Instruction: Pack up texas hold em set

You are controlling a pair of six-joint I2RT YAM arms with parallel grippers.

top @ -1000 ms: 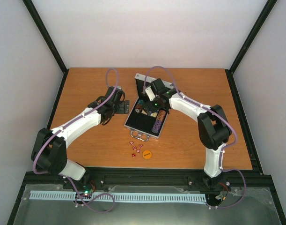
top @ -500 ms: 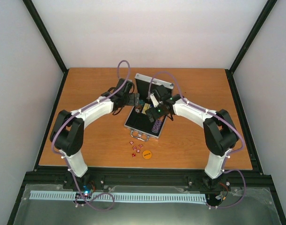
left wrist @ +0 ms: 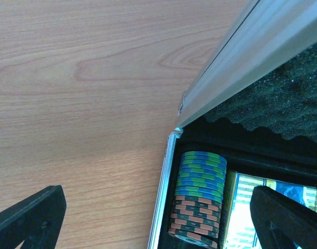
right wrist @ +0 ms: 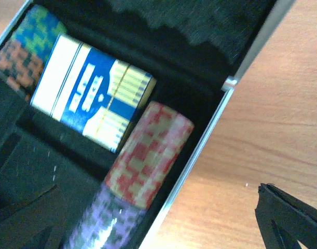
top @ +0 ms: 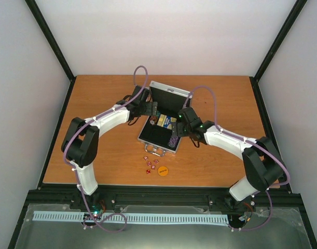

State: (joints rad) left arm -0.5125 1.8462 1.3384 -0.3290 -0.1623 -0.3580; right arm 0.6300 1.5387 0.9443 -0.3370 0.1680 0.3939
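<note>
The silver case (top: 148, 139) lies open mid-table, its lid (top: 169, 95) standing up at the far end. Inside are the blue-yellow card deck (right wrist: 91, 98), blue-green chips (left wrist: 201, 174) over orange-black chips (left wrist: 192, 218) on the left, and red chips (right wrist: 148, 150) and purple chips (right wrist: 101, 223) on the right. My left gripper (top: 151, 110) is open over the case's far left corner, straddling its rim (left wrist: 161, 207). My right gripper (top: 182, 125) is open over the case's right rim (right wrist: 192, 179). Red dice (top: 150, 164) and the orange disc (top: 163, 170) lie on the table in front of the case's handle (top: 158, 151).
The lid's silver edge (left wrist: 251, 52) and black foam lining (left wrist: 283, 98) rise close above my left gripper. Bare wooden table (top: 101, 98) surrounds the case. A black frame (top: 262, 114) borders the table's sides.
My left gripper moved right to the case's far left corner. My right gripper moved off the case's middle to its right rim. The lid now shows fully.
</note>
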